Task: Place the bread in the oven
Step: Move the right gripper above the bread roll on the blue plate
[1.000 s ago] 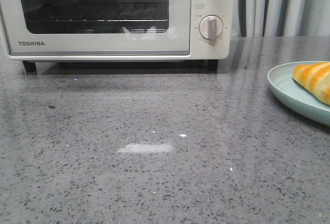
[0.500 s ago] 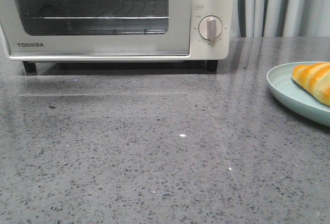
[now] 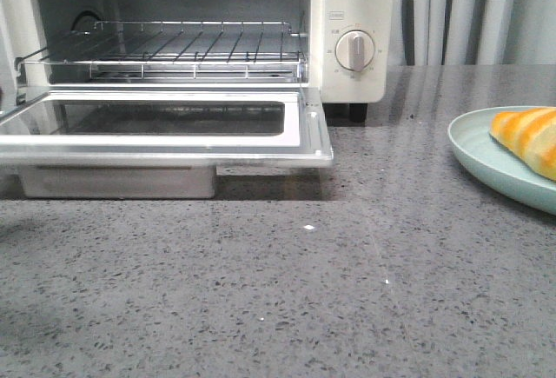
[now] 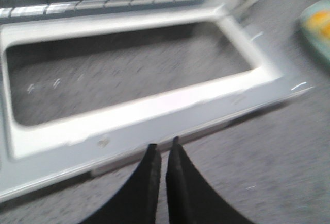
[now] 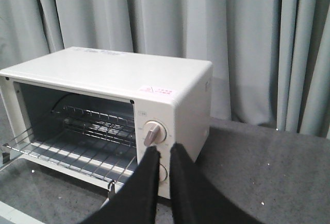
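The cream-white oven [image 3: 347, 13] stands at the back left with its glass door [image 3: 174, 139] dropped flat open and the wire rack [image 3: 174, 48] bare. The bread [image 3: 530, 135], golden-orange with pale stripes, lies on a pale green plate [image 3: 486, 156] at the right edge. Part of my left gripper shows at the left edge of the front view. In the left wrist view, my left gripper [image 4: 164, 149] is shut and empty, just in front of the open door's front edge [image 4: 154, 110]. In the right wrist view, my right gripper [image 5: 164, 152] is shut and empty, in the air facing the oven's knob panel [image 5: 153, 133].
The grey speckled counter [image 3: 304, 291] stretches in front of the oven and plate. Grey curtains [image 3: 469, 13] hang behind. The open door juts out over the counter, with a crumb tray [image 3: 117, 182] under it. The plate's edge shows blurred in the left wrist view [image 4: 319, 26].
The oven door has gone from closed to fully dropped open, so the rack now shows. The bread and plate have not moved.
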You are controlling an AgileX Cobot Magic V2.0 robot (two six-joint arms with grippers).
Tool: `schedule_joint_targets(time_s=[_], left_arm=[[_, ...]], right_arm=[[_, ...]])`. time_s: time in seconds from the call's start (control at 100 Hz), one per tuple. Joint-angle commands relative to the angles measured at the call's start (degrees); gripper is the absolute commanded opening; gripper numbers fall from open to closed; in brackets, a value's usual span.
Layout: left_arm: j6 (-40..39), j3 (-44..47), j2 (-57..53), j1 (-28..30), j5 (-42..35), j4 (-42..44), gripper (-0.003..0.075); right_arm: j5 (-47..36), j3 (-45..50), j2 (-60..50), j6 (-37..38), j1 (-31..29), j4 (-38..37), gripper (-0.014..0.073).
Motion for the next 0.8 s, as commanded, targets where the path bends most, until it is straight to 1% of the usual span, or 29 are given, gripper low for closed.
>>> schedule_joint_targets(time_s=[0.0,0.08,0.14,0.23,0.3,0.59,0.79], left_arm=[[-0.3,-1.2,-7.7,-2.4,-2.8,-3.0,-0.002],[-0.3,-2.1,-13.2,-3.1,-2.8,-3.8,-0.002],[-0.3,-3.2,-15.9,-3.1,-1.7,-4.0,-0.002],[-0.3,-5.3,-17.5,-3.1,-0.1,-3.9,-0.002],[-0.3,-7.2,-17.4,-3.1,0.6,-3.0,-0.002],[-0.3,-14.9,-17.4,-3.1,2.1,0.2,-0.002],[-0.3,-18.1,-17.4,-3.1,2.5,1.7,-0.002]], right_arm=[[-1.6,-1.9,-0.8,-0.3,0.1,0.1,0.0024],[0.6,-1.9,-1.1,-0.3,0.1,0.1,0.0024],[3.8,-1.9,-1.1,-0.3,0.1,0.1,0.0024],[8.9,-1.9,-0.9,-0.3,0.1,0.7,0.0024],[11.4,-1.9,-0.5,-0.3,0.1,0.8,0.0024],[14.7,-1.9,1.0,-0.3,0.1,0.9,0.0027],[17.2,-1.9,6.3,-0.3,0.1,1.0,0.0029]])
